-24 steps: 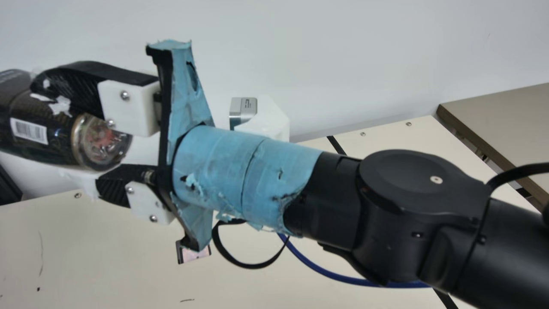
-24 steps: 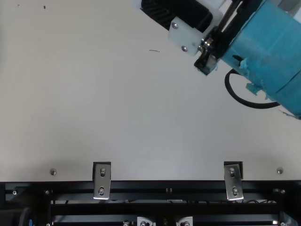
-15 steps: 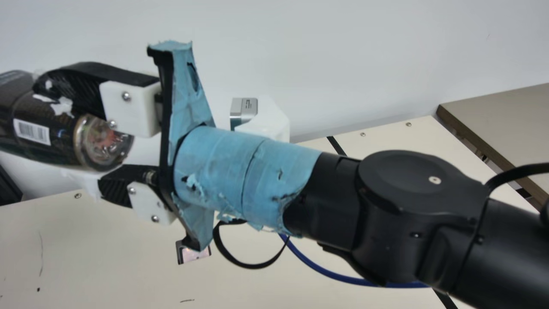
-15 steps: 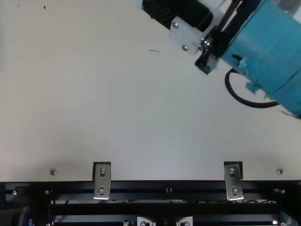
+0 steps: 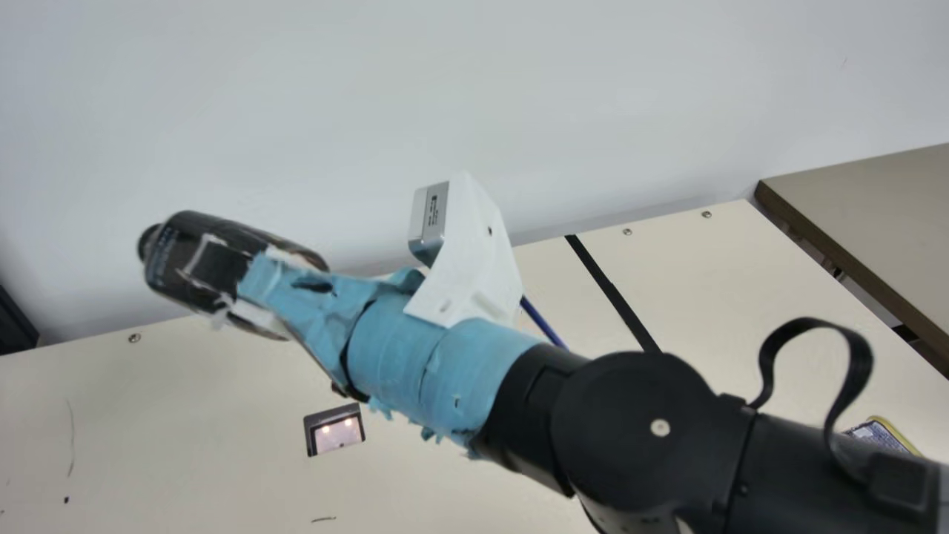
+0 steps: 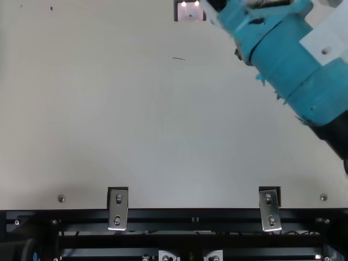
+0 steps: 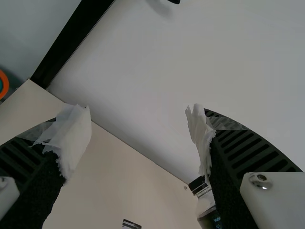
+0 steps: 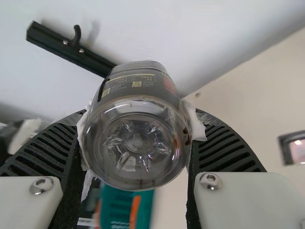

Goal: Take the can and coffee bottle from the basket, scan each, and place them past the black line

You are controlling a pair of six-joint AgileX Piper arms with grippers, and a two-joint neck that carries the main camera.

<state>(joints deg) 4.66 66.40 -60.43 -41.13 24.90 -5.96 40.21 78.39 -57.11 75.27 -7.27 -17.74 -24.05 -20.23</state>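
Note:
In the main view my right gripper (image 5: 236,278) is at the left, held high above the table and shut on the dark coffee bottle (image 5: 194,248), whose cap end points left and away. From the right wrist view, the right gripper (image 8: 138,121) has a finger on each side of the bottle (image 8: 136,143), its clear base facing the camera. The scanner window (image 5: 337,432) sits lit on the table, lower than the bottle and to its right. The black line (image 5: 612,289) runs behind the right arm. My left gripper (image 7: 138,117) is open with nothing between its fingers.
A yellow-edged, printed item (image 5: 882,434) lies to the right of the black line, partly behind the right arm. Blurred in the right wrist view is a teal item with an orange stripe (image 8: 126,207). The wall (image 5: 474,96) rises behind the table.
My right gripper has rolled about its axis and shifted, turning the bottle so its barcode no longer faces the main view. The scanner window is uncovered in the top view.

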